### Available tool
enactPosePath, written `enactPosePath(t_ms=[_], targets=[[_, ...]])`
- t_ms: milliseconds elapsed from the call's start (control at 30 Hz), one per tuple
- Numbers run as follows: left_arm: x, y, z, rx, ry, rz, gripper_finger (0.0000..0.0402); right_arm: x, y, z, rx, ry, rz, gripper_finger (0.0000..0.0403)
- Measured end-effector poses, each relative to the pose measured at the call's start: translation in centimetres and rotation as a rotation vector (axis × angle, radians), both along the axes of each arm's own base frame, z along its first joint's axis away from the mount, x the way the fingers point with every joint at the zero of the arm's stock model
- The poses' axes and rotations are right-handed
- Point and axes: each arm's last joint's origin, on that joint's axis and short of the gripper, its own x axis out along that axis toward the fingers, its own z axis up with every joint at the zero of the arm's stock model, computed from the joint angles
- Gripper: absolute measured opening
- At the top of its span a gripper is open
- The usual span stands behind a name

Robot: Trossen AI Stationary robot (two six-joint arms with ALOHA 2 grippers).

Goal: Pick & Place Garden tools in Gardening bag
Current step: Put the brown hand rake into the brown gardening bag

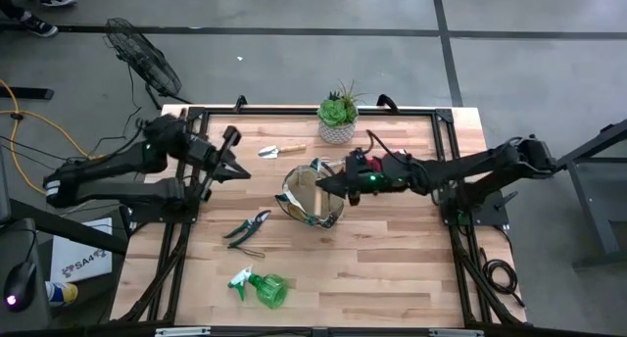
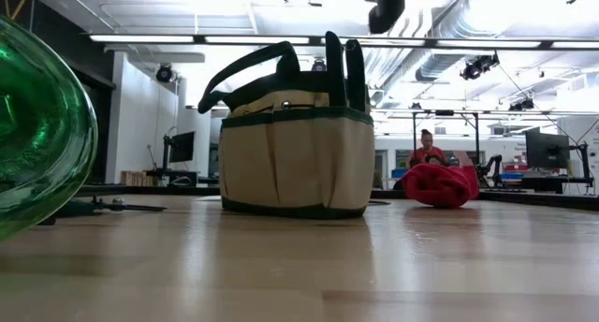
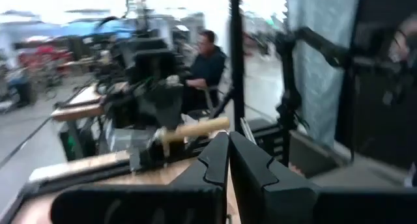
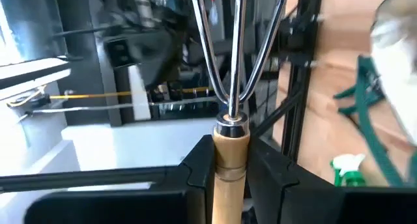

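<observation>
A: What is the right gripper [image 4: 229, 178] holding?

B: The wooden handle of the rake [image 4: 231, 87], clamped between its 2 fingers, just over the rim of the gardening bag [image 1: 313, 197] at mid-table.

A: How should the drop go?

B: I'd tip the 3 prongs down inside the rim, then release low so the soft bag doesn't topple.

A: And farther out?

B: The left gripper [image 1: 235, 170] hovers pinched shut, empty. The shears [image 1: 249, 225], spray bottle [image 1: 263, 288] and trowel [image 1: 282, 150] lie on the table [image 1: 411, 268].
</observation>
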Motion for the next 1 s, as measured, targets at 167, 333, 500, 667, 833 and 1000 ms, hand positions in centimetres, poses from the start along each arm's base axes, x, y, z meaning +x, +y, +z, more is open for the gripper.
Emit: enactPosePath(t_ms=[167, 333, 500, 667, 833, 1000], targets=[[2.7, 0.6, 2.4, 0.147, 0.037, -0.041, 0.0013, 1.4, -1.5, -0.5, 0.024, 0.022, 0.053, 0.0053], [4.4, 0.7, 4.0, 0.222, 0.156, 0.019, 0.004, 1.7, -3.2, -0.8, -0.005, 0.033, -0.023, 0.0053], [5.0, -0.8, 5.3, 0.423, 0.254, 0.156, 0.0123, 1.7, -4.6, -0.8, -0.043, 0.035, -0.122, 0.0053], [5.6, -3.1, 5.7, 0.731, 0.232, 0.232, 0.0206, 1.5, -5.7, -1.4, -0.013, 0.094, -0.096, 0.0053], [7.6, -4.9, 4.4, 1.043, 0.282, 0.33, 0.0242, 1.4, -6.7, -1.3, -0.014, 0.086, -0.115, 0.0053], [11.3, -6.6, 2.5, 1.224, 0.396, 0.581, 0.0239, 1.4, -7.1, -1.1, -0.034, 0.069, -0.171, 0.0053]])
